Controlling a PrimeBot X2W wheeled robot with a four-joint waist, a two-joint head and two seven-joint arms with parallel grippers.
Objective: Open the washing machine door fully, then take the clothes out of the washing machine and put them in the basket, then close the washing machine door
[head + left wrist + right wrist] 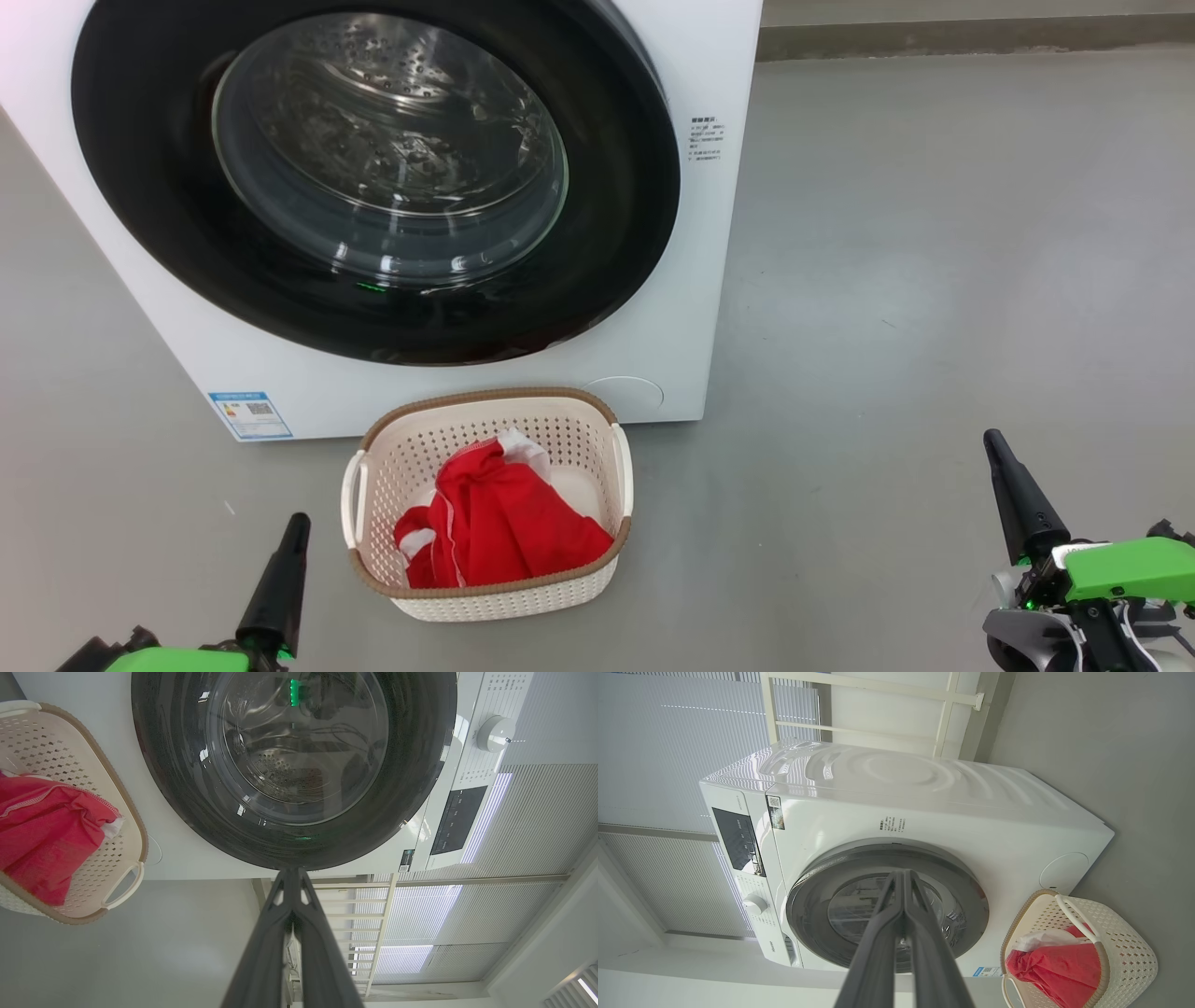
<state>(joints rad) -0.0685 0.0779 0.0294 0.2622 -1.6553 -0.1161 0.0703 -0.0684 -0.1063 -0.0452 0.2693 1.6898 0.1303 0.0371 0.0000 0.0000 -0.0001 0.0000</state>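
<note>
At lower centre the clothes [504,527] are contained in the basket [504,605]; the left gripper [297,525] and right gripper [992,441] are closed, empty.

I saw a smooth grey floor [934,280] with soft glare on it, running back to a darker skirting strip [971,37]. Through the wrist cameras I made out pale slatted blinds [663,742] glowing with daylight, and a white railed frame [373,914] against a plain wall [887,718].

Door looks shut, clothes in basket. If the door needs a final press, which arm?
Probably left: the left end effector points toward the washing machine door; the right end effector sits wide of the washing machine.
</note>
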